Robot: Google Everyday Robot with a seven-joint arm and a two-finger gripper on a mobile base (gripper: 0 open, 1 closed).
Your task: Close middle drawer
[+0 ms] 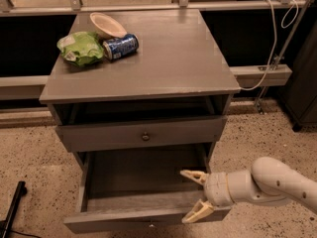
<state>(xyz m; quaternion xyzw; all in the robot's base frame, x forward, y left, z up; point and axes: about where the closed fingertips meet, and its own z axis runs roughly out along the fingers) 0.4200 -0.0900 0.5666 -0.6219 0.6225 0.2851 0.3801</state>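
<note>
Camera view: lining up to shut middle drawer (141,197)

Drawer's pulled well out, lower centre of frame. gripper (194,195) sits lower right w/ jaws spread, holding nothing, by the drawer's front right corner. I'd call this approach phase. Next I need it in front of the panel, then a straight push twd cabinet (168,58)

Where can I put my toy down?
The cabinet top is bare right of the can; its back-left corner is crowded by bowl and green bag. The middle drawer looks bare left of the gripper.
</note>
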